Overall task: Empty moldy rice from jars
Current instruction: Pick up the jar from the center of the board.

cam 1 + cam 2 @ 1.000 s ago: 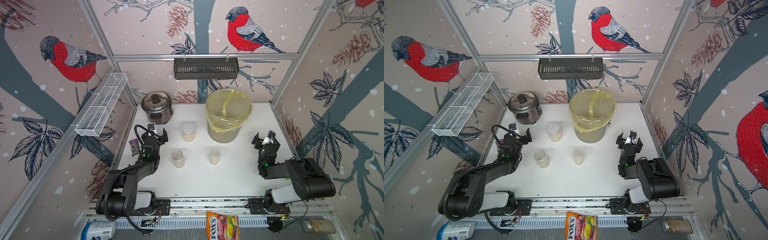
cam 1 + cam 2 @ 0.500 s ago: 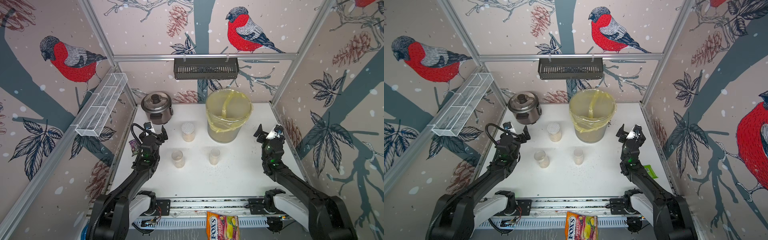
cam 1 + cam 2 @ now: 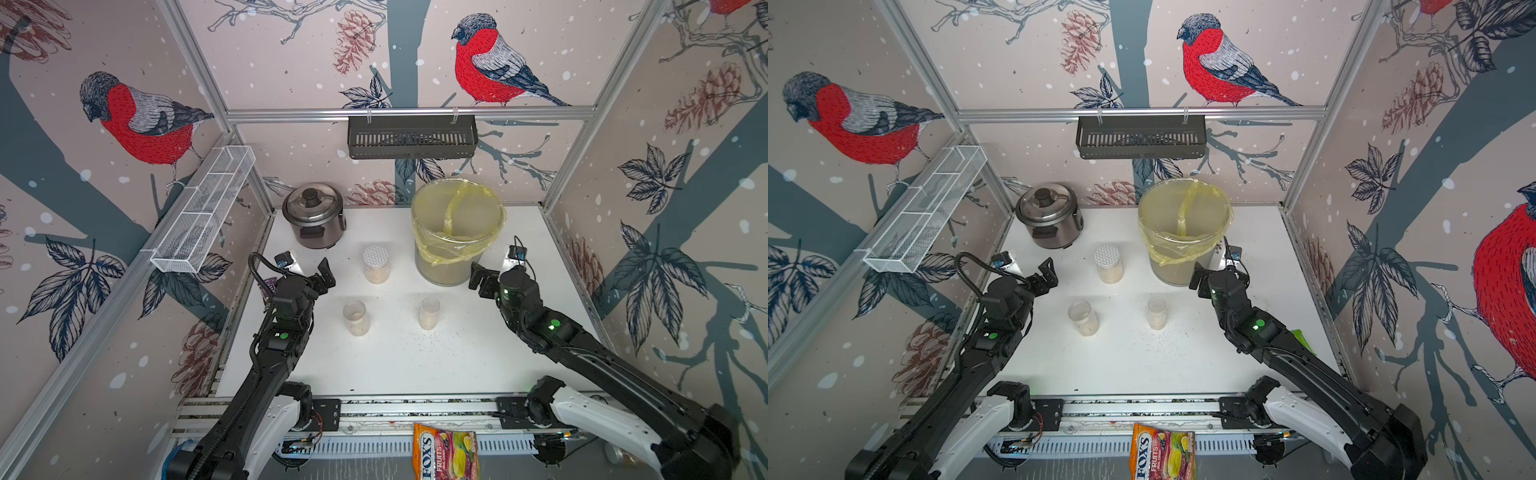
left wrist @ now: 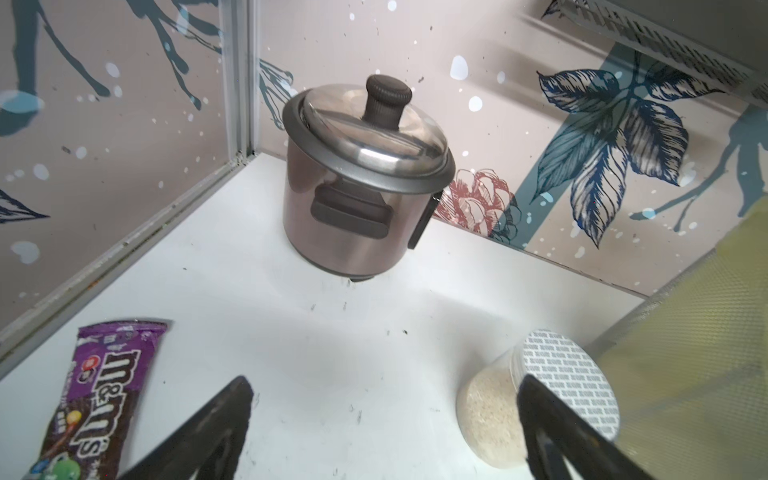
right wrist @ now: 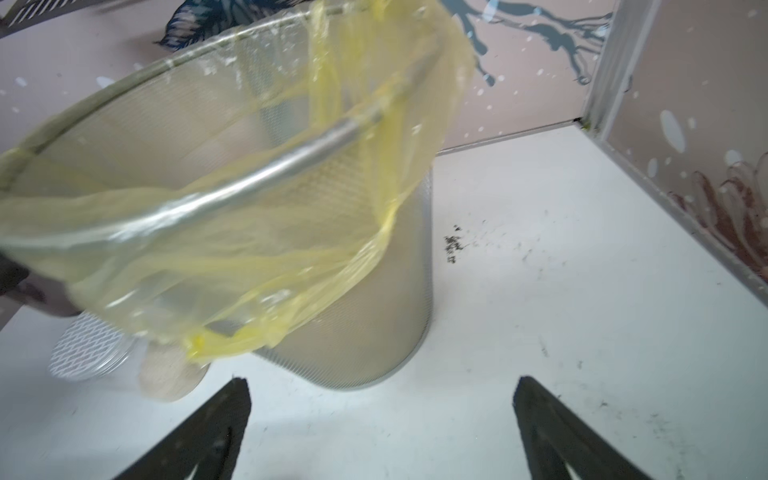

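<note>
On the white table (image 3: 395, 365), mid-field: three jars, all upright. Farthest is the wide jar (image 3: 376, 266), silver dotted lid on, standing between the rice cooker (image 3: 314, 216) at far left and the bin (image 3: 457, 249) lined with a yellow bag (image 3: 453, 253). Nearer, well apart from each other: left narrow jar (image 3: 356, 319) and right narrow jar (image 3: 429, 313). Pale moldy rice (image 3: 376, 276) shows inside each. The left gripper (image 3: 306, 269) has its jaws wide, holding nothing, left of the wide jar. The right gripper (image 3: 498, 268) has its jaws wide, empty, just beside the bin's right wall.

Wide jar (image 5: 168, 376) — left of bin (image 5: 357, 316)
</note>
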